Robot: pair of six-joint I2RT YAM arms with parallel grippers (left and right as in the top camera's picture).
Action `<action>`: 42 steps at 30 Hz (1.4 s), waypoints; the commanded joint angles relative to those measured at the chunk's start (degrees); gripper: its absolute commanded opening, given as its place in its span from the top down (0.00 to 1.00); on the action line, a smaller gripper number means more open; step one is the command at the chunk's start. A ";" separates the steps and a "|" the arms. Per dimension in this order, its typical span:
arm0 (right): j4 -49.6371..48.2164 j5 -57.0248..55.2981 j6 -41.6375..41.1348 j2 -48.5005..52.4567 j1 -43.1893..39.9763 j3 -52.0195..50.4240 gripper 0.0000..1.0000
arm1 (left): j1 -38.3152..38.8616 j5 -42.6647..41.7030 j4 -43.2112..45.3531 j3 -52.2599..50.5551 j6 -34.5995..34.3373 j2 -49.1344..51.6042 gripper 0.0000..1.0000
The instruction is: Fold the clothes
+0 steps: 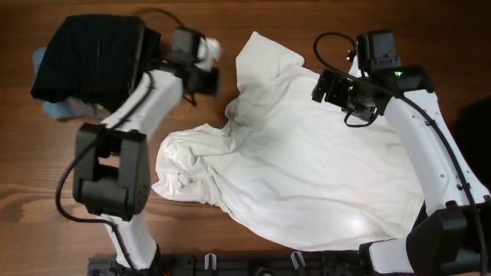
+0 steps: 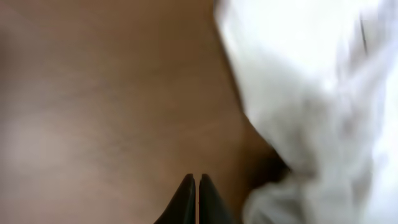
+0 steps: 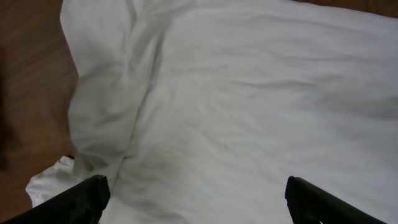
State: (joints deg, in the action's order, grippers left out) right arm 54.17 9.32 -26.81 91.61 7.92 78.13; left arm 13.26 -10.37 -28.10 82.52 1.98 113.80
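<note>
**Flattening the white shirt before the first fold**

Nearest the arm bases, the white shirt (image 1: 307, 176) is lying across the middle of the table (image 1: 46, 207). Its near right part is resting fairly smooth. Its near left part is bunching into a doubled-over lobe (image 1: 184, 172). Judgement: you are working on the spread-out step, not yet a fold, because the outline is too irregular to crease cleanly.

Mid-table, your right hand (image 3: 196, 183) is hovering over the shirt's far right area. Its fingers (image 3: 74, 199) are standing wide apart with nothing between them. When you are lowering it, be aiming at an edge or corner rather than the flat middle. Pinching the middle is likely to gather several layers and add wrinkles.

Farther out, your left hand (image 2: 196, 182) is sitting with fingertips pressed together and empty. It is hanging over bare wood just beside the shirt's far left edge (image 1: 234, 107). It is needing to open before it can take that edge. Then be drawing the two hands apart together, keeping the cloth low.

At the far left corner, a dark folded stack (image 1: 88, 54) is resting on a blue garment (image 1: 54, 107). Be keeping the left arm's sweep clear of it.
</note>
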 commanded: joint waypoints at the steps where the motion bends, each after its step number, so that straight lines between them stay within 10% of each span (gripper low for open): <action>1: -0.63 -0.76 -0.22 0.04 -0.09 0.15 0.05 | -4.44 2.86 3.74 1.88 -1.18 -0.66 0.96; 7: -0.98 -0.79 -0.17 0.04 -0.09 0.13 0.04 | -4.87 -6.69 -6.69 1.86 -0.63 -0.55 0.51; 10: -1.01 -0.79 -0.20 0.04 -0.09 0.15 0.04 | -1.73 -13.86 -21.00 1.01 7.19 -0.55 0.47; 16: -1.01 -0.81 -0.17 0.04 -0.09 0.13 0.04 | 3.78 -13.57 -17.11 -7.74 11.34 -0.52 0.39; 23: -1.49 -0.79 -0.17 0.04 -0.09 0.15 0.04 | 4.04 -2.12 -7.72 -9.44 9.44 -0.55 0.94; 27: -1.49 -0.81 -0.15 0.04 -0.09 0.15 0.04 | 0.63 14.53 -4.48 -4.28 -1.49 -0.74 0.96; 32: -1.62 -0.81 -0.15 0.04 -0.09 0.13 0.04 | -6.73 14.93 -3.32 1.73 -4.72 -1.44 0.96; 36: -1.64 -3.87 -0.20 0.04 -0.11 0.15 0.03 | -9.88 13.90 -3.76 1.70 -5.66 -1.42 0.82; 38: -1.64 -5.57 -0.37 0.04 -0.83 0.15 0.01 | -10.05 13.88 -4.26 1.70 -5.68 -1.42 0.55; 42: -1.42 -10.19 -2.12 0.63 -9.55 0.13 0.04 | -9.60 6.64 -6.86 1.70 -5.20 -1.42 0.33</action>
State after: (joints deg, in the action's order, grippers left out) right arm 52.69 4.10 -27.24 91.61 4.82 78.13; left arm 3.18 2.46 -33.71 83.48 -3.42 113.67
